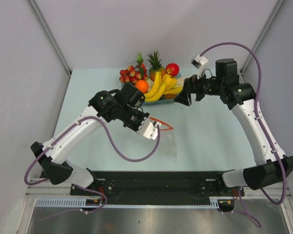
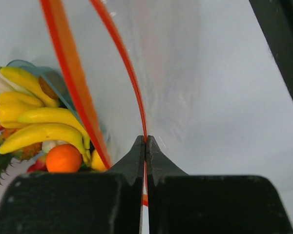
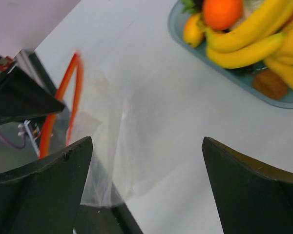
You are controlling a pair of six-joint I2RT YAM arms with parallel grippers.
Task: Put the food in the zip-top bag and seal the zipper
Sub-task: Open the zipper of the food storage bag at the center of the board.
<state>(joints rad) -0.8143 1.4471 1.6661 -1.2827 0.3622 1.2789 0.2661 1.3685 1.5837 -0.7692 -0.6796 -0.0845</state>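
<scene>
My left gripper (image 1: 154, 127) is shut on the zipper (image 2: 132, 83), pinching one red-orange strip of the clear zip-top bag (image 1: 167, 140). The bag's mouth gapes, its two strips apart. The bag hangs from the fingers down to the table. My right gripper (image 1: 183, 97) is open and empty, beside the right end of the fruit tray, with the bag (image 3: 112, 131) off to its left and nearer the front. The food lies in a tray behind: yellow bananas (image 1: 163, 85), an orange (image 1: 141, 86), a red apple (image 1: 172, 68). The left wrist view shows the bananas (image 2: 44, 124) and orange (image 2: 63, 158) past the bag.
The blue-tinted tray (image 3: 283, 100) stands at the table's far middle and also holds a pineapple (image 1: 156, 62) and a red berry cluster (image 1: 131, 74). Grey walls close in on the left and right. A black rail (image 1: 156, 183) runs along the near edge.
</scene>
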